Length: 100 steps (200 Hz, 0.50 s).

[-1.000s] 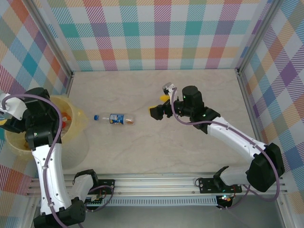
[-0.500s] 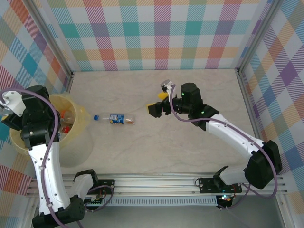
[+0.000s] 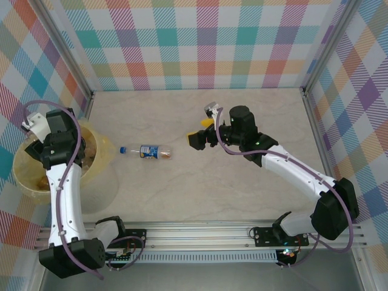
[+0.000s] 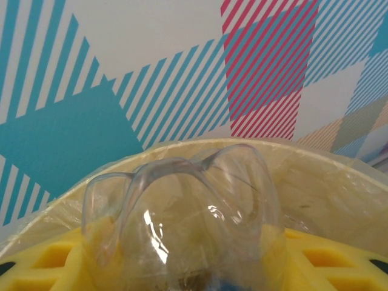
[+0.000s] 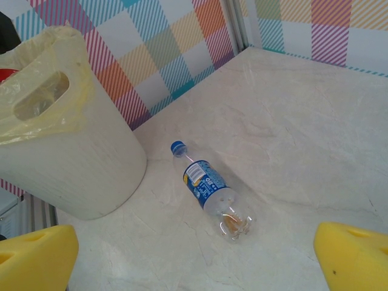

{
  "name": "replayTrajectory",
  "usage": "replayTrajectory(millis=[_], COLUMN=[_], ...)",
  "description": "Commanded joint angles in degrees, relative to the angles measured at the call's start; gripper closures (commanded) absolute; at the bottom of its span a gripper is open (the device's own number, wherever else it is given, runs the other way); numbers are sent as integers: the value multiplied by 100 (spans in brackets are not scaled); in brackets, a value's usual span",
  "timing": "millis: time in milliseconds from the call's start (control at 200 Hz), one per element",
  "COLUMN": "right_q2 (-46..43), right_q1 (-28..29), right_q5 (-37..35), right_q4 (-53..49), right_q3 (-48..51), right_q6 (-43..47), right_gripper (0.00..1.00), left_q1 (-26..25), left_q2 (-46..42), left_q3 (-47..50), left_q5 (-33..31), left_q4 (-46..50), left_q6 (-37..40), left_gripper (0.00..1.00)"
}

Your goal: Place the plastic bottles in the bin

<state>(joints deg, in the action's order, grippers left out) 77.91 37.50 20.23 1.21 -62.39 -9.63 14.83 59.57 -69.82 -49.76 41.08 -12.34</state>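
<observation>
- The pale marble-patterned table carries the bin at its left edge, against the checked side wall.
- The large round pale yellow translucent plastic bin stands upright. In the right wrist view a thin yellow liner is folded over the rim of the bin.
- The left arm reaches up over the bin, with its wrist above the bin's far rim.
- The right arm stretches out well to the right of the bin, its wrist high over the middle of the table.
- A clear plastic bottle sits base-outward between the left gripper's yellow foam fingers. The fingers are closed in against its two sides and hold it. The bin's rim curves just behind the bottle's base.
- A second clear plastic bottle with a blue label and blue cap lies on its side on the table just to the right of the bin, without touching it. Its cap points toward the bin and its base points away.
- The right gripper has its yellow fingers spread wide with nothing between them. It is farther from the bin than the lying bottle.
- In the right wrist view the lying bottle rests beyond the two fingertips, roughly midway between them and clear of both.
</observation>
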Motion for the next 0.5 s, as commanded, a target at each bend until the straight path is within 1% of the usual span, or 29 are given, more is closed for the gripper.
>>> replayTrajectory(millis=[0, 80, 130, 175, 255, 320, 415, 495], right_q2=[6, 15, 6, 5, 2, 5, 42, 74], right_q1=[39, 39, 39, 39, 39, 47, 47, 47], right_q5=[61, 86, 82, 82, 57, 46, 49, 56], right_q4=[105, 103, 91, 76, 62, 67, 96, 107], right_q3=[-168, -175, -177, -177, -169, -167, -168, -184], right_q6=[-47, -41, -15, 2, 29, 34, -25, -72], right_gripper=[0, 0, 0, 0, 0, 0, 0, 0], left_q1=[35, 35, 34, 36, 34, 23, 22, 27], left_q2=[30, 114, 168, 144, 38, -39, -146, -144], left_q3=[566, 494, 321, 171, -222, -647, -1248, -1637], left_q5=[405, 398, 344, 354, 577, 961, 1782, 2463], left_q4=[632, 862, 1086, 1183, 1377, 1578, 1780, 1859], left_q6=[-305, -540, -677, -691, -674, -677, -743, -837], left_gripper=[47, 37, 26, 19, 11, 7, 1, 0])
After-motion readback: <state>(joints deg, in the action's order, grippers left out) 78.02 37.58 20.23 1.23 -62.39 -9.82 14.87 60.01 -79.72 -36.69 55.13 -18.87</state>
